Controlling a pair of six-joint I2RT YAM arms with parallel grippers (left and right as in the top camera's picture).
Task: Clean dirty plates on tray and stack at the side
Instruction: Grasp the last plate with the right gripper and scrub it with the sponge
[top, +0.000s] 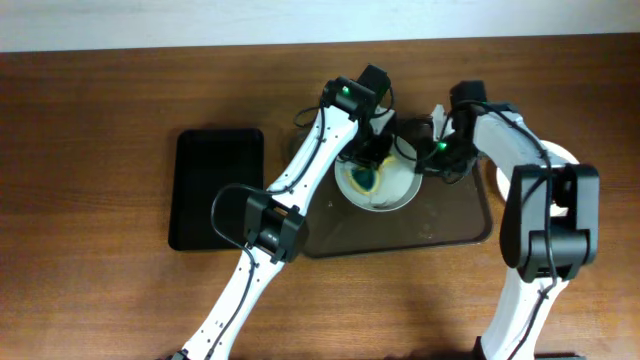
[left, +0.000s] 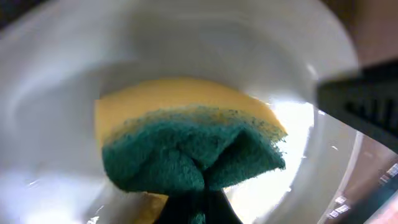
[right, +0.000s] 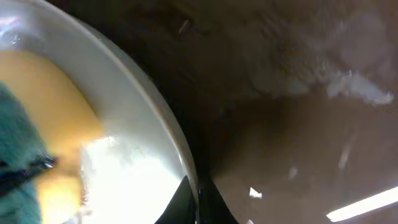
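On the tray (top: 455, 228), a plate (top: 398, 192) was being scrubbed: the sponge (left: 186, 149) was clenched in the left gripper (top: 372, 158) and pressed into the plate, whose rim was pinched by the right gripper (right: 196, 202). Glossy white was seen around the sponge; a wider wipe was judged due next.

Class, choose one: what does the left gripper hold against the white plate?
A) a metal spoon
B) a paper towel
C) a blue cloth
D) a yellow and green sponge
D: the left gripper pinches a yellow and green sponge lying in the plate.
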